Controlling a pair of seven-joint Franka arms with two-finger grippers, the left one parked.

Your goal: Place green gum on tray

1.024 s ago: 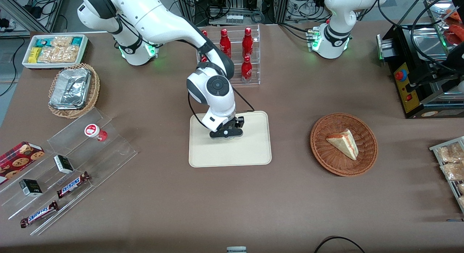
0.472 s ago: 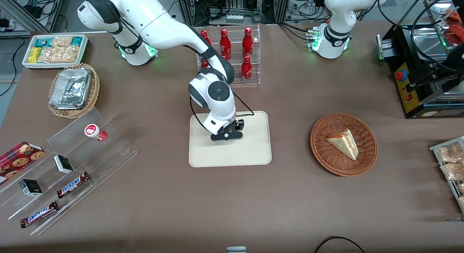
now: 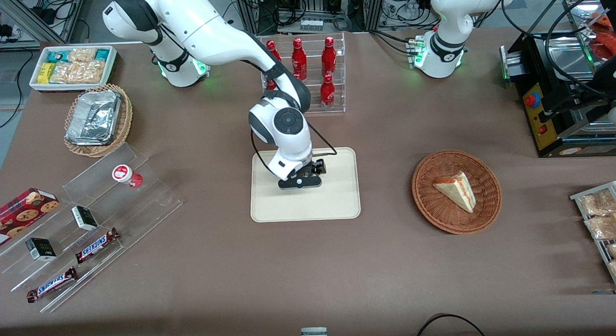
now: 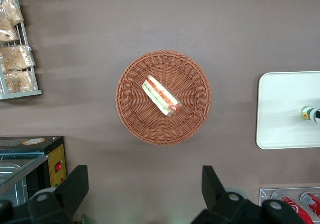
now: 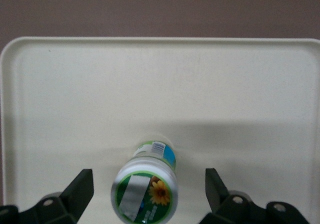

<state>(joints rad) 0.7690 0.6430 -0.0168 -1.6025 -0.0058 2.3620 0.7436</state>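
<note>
The green gum [image 5: 146, 190] stands on the tray [image 5: 60, 83], lid up, long axis vertical. My gripper [image 5: 149, 194] hangs right above it, fingers spread wide at three and nine o'clock, touching nothing. I'd lift straight up now, no sideways drift, so neither finger clips the bottle and topples it.

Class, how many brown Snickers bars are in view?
2 Snickers bars on the clear stepped stand, one nearer the camera. Open gripper hovers over the cream tray's green gum.
</note>
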